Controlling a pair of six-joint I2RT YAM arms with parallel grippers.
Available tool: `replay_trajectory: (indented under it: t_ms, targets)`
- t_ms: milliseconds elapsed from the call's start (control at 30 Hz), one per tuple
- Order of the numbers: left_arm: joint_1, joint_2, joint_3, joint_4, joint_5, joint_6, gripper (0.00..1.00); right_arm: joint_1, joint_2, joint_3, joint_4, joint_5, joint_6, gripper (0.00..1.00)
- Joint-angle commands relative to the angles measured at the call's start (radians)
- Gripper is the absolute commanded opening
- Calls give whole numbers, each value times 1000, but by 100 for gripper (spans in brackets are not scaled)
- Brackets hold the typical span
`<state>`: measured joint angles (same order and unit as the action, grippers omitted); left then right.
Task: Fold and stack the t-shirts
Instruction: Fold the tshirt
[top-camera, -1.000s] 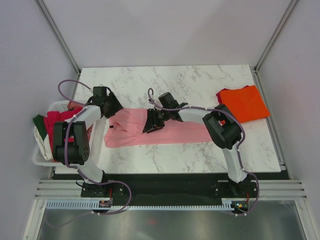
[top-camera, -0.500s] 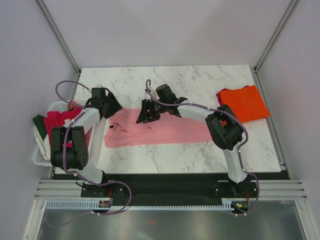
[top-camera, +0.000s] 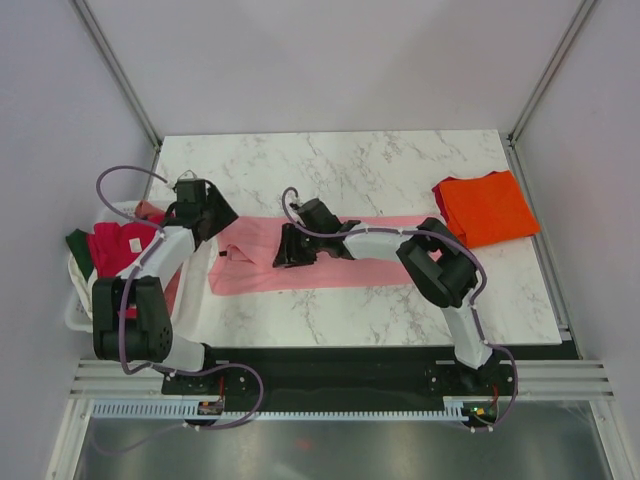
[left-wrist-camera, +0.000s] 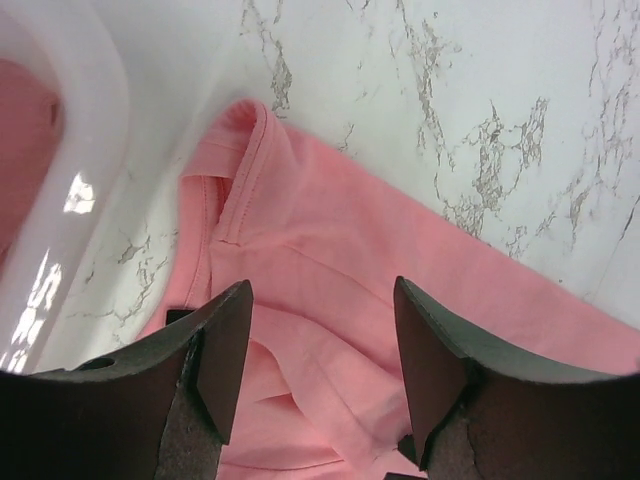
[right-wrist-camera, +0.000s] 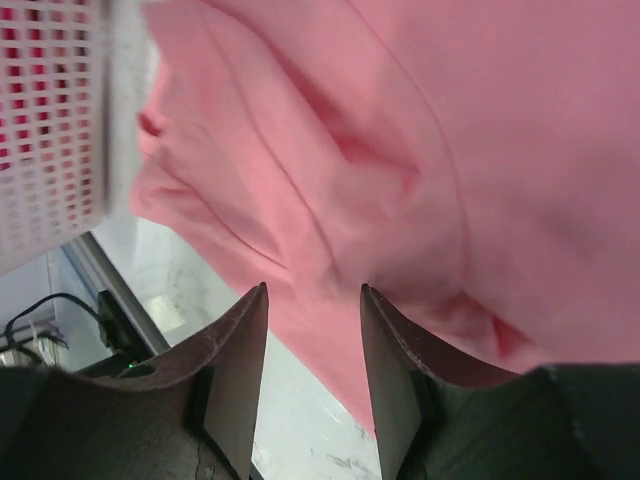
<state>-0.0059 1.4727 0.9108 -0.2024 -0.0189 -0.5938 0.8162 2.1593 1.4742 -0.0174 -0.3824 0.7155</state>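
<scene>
Pink cloth runs across mid-frame in the top view. The light pink t-shirt (top-camera: 330, 272) lies as a long strip on the marble table (top-camera: 350, 165), its left end rumpled nr the white basket (top-camera: 75, 312). The L gripper (top-camera: 208, 214) sits over that rumpled end, upper left of centre. Its wrist view shows fingers (left-wrist-camera: 225, 350) apart w/ nothing btwn them and a hemmed shirt edge below. The R gripper (top-camera: 284, 248) is over the strip's middle, fingers (right-wrist-camera: 240, 370) also apart, pink folds beyond the gap. Whether they touch cloth can't be told. The orange t-shirt (top-camera: 487, 207) lies folded at upper right, well apart. The crimson-red t-shirt (top-camera: 115, 245), dark green t-shirt (top-camera: 77, 241) & cream t-shirt (top-camera: 82, 280) sit in the basket, far left.
</scene>
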Motion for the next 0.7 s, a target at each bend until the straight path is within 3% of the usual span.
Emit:
replay_trajectory:
  t_ms: [0, 133, 667]
  targets:
    - [4, -77, -23, -11, -79, -60, 66, 40, -128, -147, 152, 170, 172, 50]
    - [4, -118, -52, -12, -90, -77, 66, 67, -157, -264, 261, 234, 278, 48]
    - [4, -157, -85, -38, -104, -64, 65, 84, -82, -173, 174, 324, 289, 43]
